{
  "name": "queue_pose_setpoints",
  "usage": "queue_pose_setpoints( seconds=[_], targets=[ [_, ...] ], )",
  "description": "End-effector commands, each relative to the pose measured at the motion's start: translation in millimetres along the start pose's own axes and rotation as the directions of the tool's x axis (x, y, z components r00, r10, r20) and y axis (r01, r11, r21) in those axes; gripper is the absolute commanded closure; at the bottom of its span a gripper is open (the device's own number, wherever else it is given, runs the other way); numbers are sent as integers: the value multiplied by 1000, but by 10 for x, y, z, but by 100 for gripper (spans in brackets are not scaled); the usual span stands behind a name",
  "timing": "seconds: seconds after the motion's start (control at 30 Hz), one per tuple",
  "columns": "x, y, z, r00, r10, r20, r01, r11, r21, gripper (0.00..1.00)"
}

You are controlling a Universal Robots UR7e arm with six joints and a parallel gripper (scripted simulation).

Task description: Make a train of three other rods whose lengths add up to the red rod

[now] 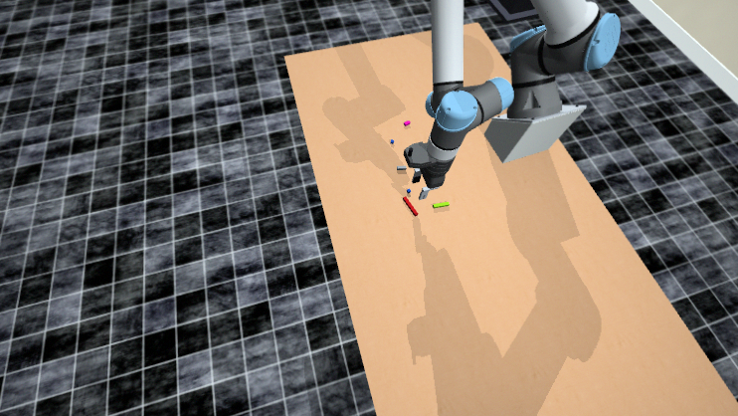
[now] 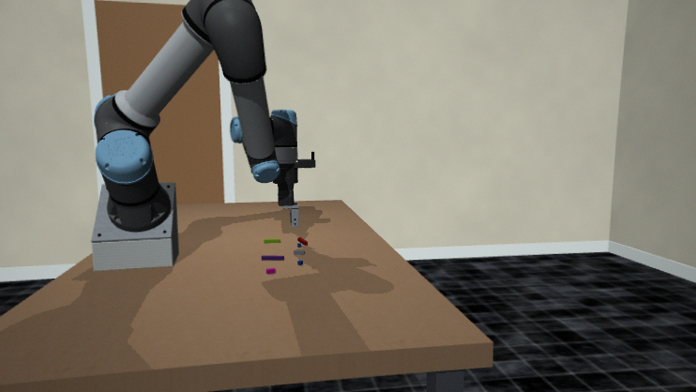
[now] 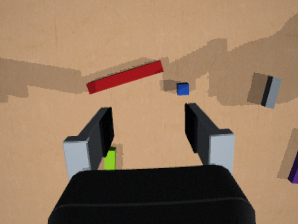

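Observation:
My gripper is open and empty, hovering a little above the table. The red rod lies flat just ahead of the fingers. A blue rod lies close to its end. The lime rod lies beside the gripper. The grey rod, the purple rod, a second blue rod and the magenta rod lie apart from one another. The arm hides the purple rod in the top view.
The robot's grey base block stands on the table to one side of the rods. The table's long edge runs well away from the red rod's side.

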State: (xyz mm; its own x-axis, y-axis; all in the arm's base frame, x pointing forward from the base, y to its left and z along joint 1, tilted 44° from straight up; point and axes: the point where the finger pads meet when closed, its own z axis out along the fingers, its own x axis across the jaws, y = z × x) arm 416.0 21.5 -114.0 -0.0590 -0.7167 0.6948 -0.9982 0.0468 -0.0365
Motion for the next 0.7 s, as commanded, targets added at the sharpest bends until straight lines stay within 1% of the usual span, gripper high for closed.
queue_pose_setpoints(
  seconds=[0.0,0.47,0.67],
  targets=[
    [-1,-3,-4,1000,0,0,0,1000,1,0],
    [-1,-3,-4,1000,-1,0,1,1000,1,0],
    [-3,0,-5,1000,-30,0,30,1000,1,0]
  ],
)
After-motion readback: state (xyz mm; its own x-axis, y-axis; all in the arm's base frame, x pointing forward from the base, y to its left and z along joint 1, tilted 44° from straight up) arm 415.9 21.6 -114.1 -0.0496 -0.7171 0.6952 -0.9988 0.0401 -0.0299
